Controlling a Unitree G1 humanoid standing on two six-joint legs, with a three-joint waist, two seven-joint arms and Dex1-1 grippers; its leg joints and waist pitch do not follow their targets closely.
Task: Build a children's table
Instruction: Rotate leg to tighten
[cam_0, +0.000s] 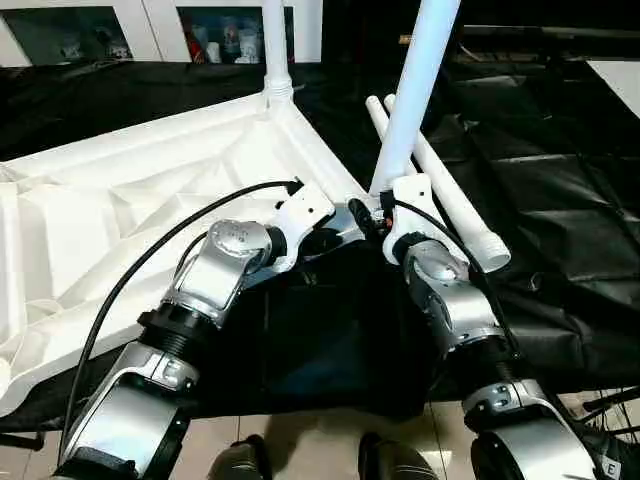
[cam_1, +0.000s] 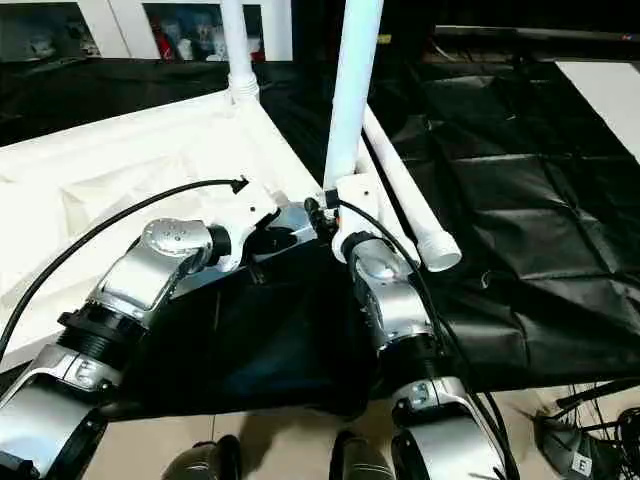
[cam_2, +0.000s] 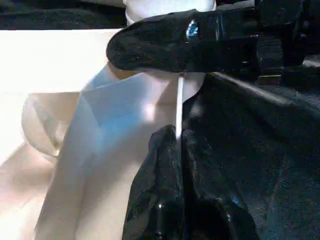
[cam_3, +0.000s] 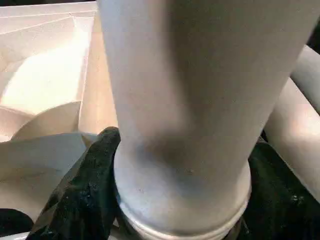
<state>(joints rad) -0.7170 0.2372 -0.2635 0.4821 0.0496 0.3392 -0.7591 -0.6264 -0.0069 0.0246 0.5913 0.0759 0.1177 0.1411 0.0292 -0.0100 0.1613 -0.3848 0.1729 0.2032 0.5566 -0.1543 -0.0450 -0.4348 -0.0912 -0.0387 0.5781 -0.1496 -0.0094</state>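
Head views: tabletop upside down on black sheet, one leg already standing in far corner socket. Second leg upright at near corner of tabletop, two spare legs just beside.

Left wrist: left gripper jaws together, pinching tabletop rim.

Right wrist: right gripper jaws clamped round second leg's flared end.

Step in hand, judged: seating leg in socket. Next calls for opening both grippers, left hand moving away.
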